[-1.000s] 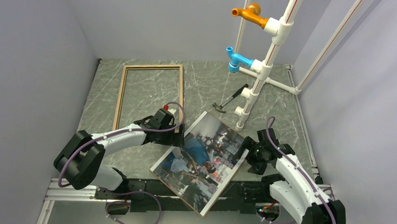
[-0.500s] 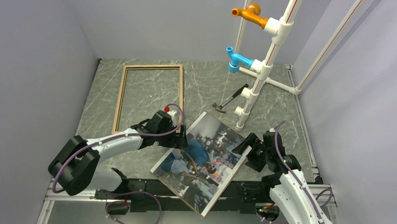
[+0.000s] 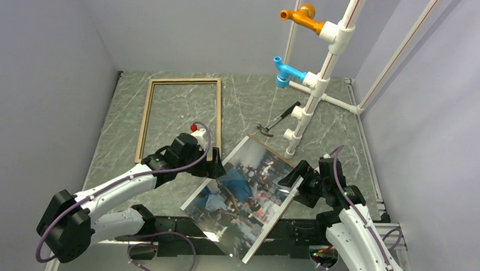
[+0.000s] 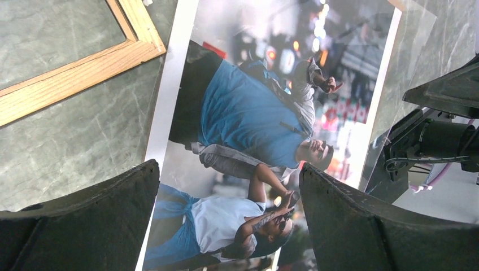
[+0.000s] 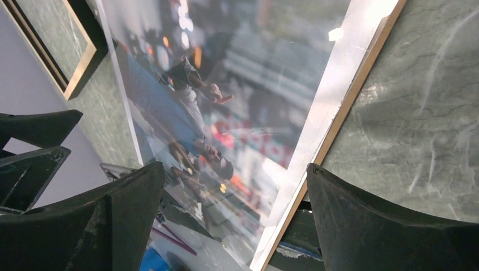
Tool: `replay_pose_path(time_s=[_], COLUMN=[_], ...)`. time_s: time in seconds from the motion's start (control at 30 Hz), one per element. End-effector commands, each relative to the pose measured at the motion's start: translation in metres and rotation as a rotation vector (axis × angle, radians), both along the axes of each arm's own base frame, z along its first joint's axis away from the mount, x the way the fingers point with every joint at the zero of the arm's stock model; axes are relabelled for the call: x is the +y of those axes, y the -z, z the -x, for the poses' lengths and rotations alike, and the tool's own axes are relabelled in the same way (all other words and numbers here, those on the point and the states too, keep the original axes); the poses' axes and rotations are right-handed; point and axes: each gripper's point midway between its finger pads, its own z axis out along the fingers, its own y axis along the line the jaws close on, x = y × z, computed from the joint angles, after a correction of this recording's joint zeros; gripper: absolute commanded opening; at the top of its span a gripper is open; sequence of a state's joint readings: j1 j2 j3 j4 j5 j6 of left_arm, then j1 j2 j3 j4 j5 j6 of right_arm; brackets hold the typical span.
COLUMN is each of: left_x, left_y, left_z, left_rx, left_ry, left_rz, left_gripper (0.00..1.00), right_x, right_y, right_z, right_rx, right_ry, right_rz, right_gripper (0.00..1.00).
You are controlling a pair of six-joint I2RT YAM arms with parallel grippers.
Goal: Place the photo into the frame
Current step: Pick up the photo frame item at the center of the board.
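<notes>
The photo (image 3: 248,187), a colour street print with a man in blue, lies face up on a brown backing board (image 5: 345,104) near the table's front edge and overhangs it. The frame (image 3: 185,80) lies flat at the far left, wood side up, with nothing inside its rails. My left gripper (image 3: 216,168) hovers open over the photo's left edge (image 4: 229,169), the photo (image 4: 254,107) between its fingers and the frame's corner (image 4: 73,73) to the left. My right gripper (image 3: 296,187) stands open over the photo's right edge (image 5: 234,167), above the photo (image 5: 226,84).
A hammer (image 3: 278,122) lies behind the photo beside a white pipe stand (image 3: 315,84) with orange and blue fittings. A glossy clear sheet (image 4: 418,34) seems to lie skewed over the photo. Grey walls close in the table on three sides.
The left arm's elbow has swung out to the left and its gripper has risen a little over the photo. The right arm has risen. Both grippers stay open; photo and frame have not moved.
</notes>
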State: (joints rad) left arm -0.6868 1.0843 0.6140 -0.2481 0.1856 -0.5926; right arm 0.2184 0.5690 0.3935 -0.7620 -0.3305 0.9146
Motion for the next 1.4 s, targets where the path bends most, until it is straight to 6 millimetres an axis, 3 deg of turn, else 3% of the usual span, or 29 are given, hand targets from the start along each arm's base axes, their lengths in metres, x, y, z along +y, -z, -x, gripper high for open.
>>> replay_pose_path(time_s=[0.0,0.2,0.43,0.83,1.03,1.37], left_x=[0.003,0.022,0.025,0.016,0.009,0.006], left_y=[-0.016,0.012,0.037,0.056,0.066,0.073], left_z=[-0.006,-0.01,-0.009,-0.002,0.003,0.008], left_rx=[-0.026,0.022,0.07,0.11,0.134,0.154], left_ry=[-0.038,-0.106,-0.113,-0.077,-0.056,-0.043], left_rz=[-0.008,-0.137,-0.185,-0.146,-0.104,-0.081], left_gripper=[0.97,0.99,0.99,0.99,0.99,0.99], right_x=[0.013,0.017,0.026,0.032,0.036,0.041], right_y=[-0.021,-0.029,-0.041,-0.093,-0.093,-0.097], right_z=[-0.005,-0.007,-0.009,-0.013,-0.014,-0.023], right_rx=[-0.056,-0.097,-0.171,-0.393,-0.423,-0.468], right_ry=[-0.051,-0.061,-0.058,-0.046,-0.069,-0.089], right_rz=[-0.071,-0.105,-0.196,-0.312,-0.343,-0.37], right_gripper=[0.97,0.96,0.95,0.84,0.74,0.69])
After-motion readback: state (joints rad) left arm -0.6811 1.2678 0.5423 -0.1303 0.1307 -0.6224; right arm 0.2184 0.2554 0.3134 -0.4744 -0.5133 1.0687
